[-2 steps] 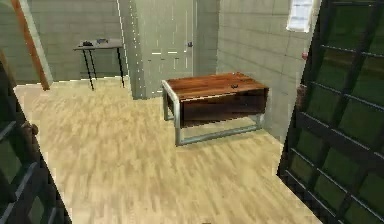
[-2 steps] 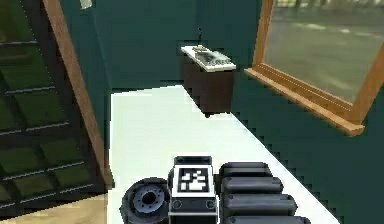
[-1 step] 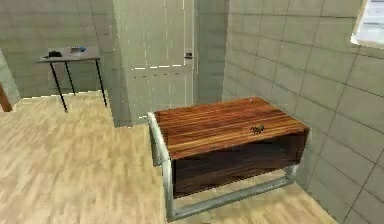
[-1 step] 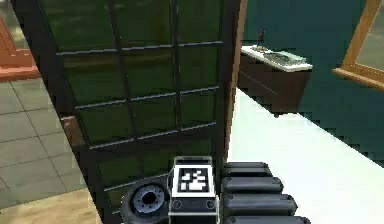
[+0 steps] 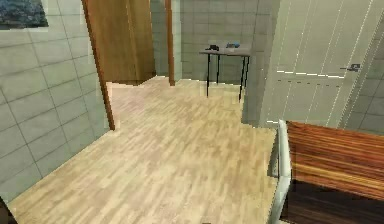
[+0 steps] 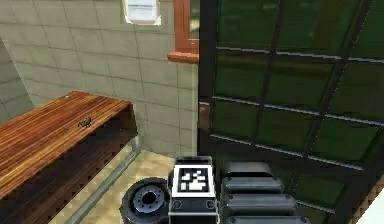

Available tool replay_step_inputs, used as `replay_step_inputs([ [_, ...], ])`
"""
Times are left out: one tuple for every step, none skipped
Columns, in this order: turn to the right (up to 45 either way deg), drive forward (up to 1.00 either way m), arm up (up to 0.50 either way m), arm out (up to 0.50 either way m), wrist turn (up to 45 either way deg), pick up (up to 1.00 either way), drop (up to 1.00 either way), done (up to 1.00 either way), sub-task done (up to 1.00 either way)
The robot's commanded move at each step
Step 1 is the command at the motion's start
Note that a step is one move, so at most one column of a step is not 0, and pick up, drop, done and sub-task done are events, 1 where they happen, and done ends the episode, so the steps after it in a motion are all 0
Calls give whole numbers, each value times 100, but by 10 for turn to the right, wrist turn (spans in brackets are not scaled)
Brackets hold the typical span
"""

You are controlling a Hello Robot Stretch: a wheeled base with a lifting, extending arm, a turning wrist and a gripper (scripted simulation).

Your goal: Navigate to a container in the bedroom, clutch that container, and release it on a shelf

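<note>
So we're in a tiled hall, gripper [image 6: 142,200] low near the wooden bench [image 6: 55,128], can't tell if it's got anything tbh. Small dark blobs [image 5: 232,46] on the far table [image 5: 243,54], dunno if one's the container.

We see pale plank floor [image 5: 170,150] running ahead, grey tiled wall [image 5: 45,90] on forward view's left, white panelled door [image 5: 315,55] on its right, lever handle [image 5: 352,67] near that door's edge. Framed picture [image 5: 20,12] hangs high on tiled wall. Wooden door [image 5: 125,40] stands beyond wall's end. Small dark table [image 5: 226,58] sits far back, few small items on top. In arm side view we note slatted wooden bench [image 6: 60,125] at left, dark glass-paned door [image 6: 290,90] near it at right.
</note>
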Motion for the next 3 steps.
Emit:
replay_step_inputs([
  [0,75,0,0,0,0,0,0,0],
  [240,0,0,0,0,0,0,0,0],
  [0,100,0,0,0,0,0,0,0],
])
